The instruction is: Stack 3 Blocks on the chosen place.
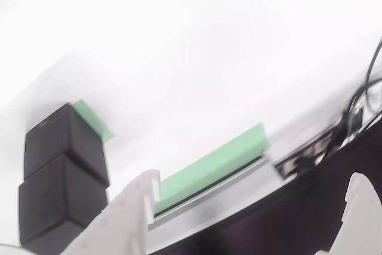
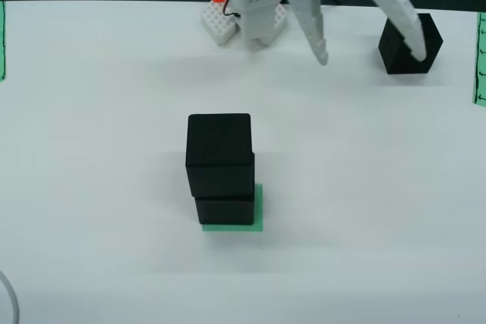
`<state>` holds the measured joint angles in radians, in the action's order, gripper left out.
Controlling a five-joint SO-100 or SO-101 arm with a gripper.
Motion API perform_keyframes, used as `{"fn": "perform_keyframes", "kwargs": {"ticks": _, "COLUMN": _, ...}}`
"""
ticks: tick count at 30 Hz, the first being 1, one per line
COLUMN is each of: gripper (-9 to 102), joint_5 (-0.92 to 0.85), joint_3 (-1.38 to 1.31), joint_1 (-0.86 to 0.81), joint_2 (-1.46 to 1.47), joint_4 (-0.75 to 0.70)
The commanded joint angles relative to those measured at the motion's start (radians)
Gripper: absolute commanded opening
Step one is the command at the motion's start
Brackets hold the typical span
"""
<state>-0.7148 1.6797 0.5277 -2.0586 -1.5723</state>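
In the view from above, we are seeing two blocks (image 2: 219, 165) sitting stacked on the green square (image 2: 258, 218) near the table's (image 2: 91, 187) centre. Farther back, at about one o'clock, the gripper (image 2: 368, 55) is hanging with its fingers spread wide apart, holding nothing. The right finger (image 2: 402, 24) is crossing in front of the third block (image 2: 410, 45).

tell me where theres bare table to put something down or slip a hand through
In the view from above, the table is bare left of the two stacked blocks on the green patch, in front of them, and to their right, below the lone block. It is crowded at the top, where the open gripper hangs beside that block.
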Motion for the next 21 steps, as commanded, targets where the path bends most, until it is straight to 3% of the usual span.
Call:
{"fn": "perform_keyframes", "kwargs": {"ticks": 1, "gripper": 39, "joint_5": -0.014, "joint_3": 0.023, "joint_1": 0.155, "joint_2": 0.005, "joint_4": 0.000}}
{"fn": "perform_keyframes", "kwargs": {"ticks": 9, "gripper": 45, "joint_5": -0.006, "joint_3": 0.083, "joint_1": 0.463, "joint_2": 0.308, "joint_4": 0.107}}
{"fn": "perform_keyframes", "kwargs": {"ticks": 21, "gripper": 46, "joint_5": 0.026, "joint_3": -0.015, "joint_1": 0.693, "joint_2": 0.410, "joint_4": 0.015}}
